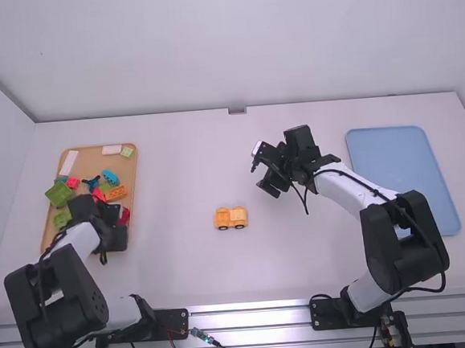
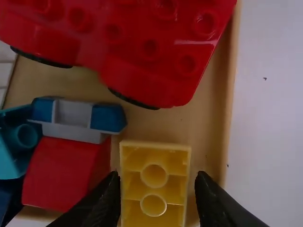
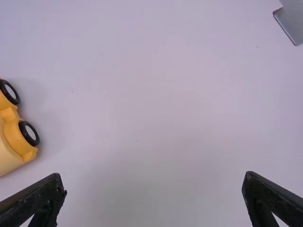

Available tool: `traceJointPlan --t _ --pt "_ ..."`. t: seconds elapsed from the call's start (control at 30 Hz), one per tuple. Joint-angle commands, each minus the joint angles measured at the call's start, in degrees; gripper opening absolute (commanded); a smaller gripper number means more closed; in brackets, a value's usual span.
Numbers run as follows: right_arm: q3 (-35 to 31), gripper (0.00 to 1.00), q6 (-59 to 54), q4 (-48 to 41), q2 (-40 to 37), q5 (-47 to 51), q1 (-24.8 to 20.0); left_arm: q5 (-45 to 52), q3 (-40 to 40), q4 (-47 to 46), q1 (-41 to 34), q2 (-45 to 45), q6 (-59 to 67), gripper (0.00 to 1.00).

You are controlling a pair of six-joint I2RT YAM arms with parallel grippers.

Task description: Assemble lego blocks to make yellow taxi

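Note:
My left gripper (image 1: pixel 111 224) is low over the front part of the wooden tray. In the left wrist view a yellow block (image 2: pixel 154 189) lies on the tray floor between the open fingers of my left gripper (image 2: pixel 157 187), a gap on each side of it. The yellow car base (image 1: pixel 231 218) with black wheels stands mid-table; part of the yellow car base (image 3: pixel 14 135) shows at the left edge of the right wrist view. To the right of and beyond it, my right gripper (image 1: pixel 271 171) is over the table, and in its wrist view the right gripper (image 3: pixel 154 187) stands wide open, holding nothing.
The wooden tray (image 1: pixel 132 170) at the left holds several loose parts, among them green blocks (image 1: pixel 58 193) and an orange block (image 1: pixel 115 193). Near the yellow block lie a red wheeled base (image 2: pixel 142 52) and a red block (image 2: pixel 61 172). A blue tray (image 1: pixel 405 160) is at the right.

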Motion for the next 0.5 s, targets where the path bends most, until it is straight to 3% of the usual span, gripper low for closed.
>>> traceJointPlan --t 0.0,0.33,0.47 --pt "1.7 0.99 0.2 -0.2 -1.4 0.0 -0.3 1.0 -2.0 1.1 0.4 -0.7 0.1 0.42" --pt "1.7 0.99 0.2 -0.1 -1.4 0.0 -0.3 0.8 -2.8 2.2 0.6 -0.7 -0.4 0.36" --pt "1.7 0.99 0.2 -0.1 -1.4 0.0 -0.3 1.0 -2.9 2.8 0.5 -0.7 -0.5 0.23"
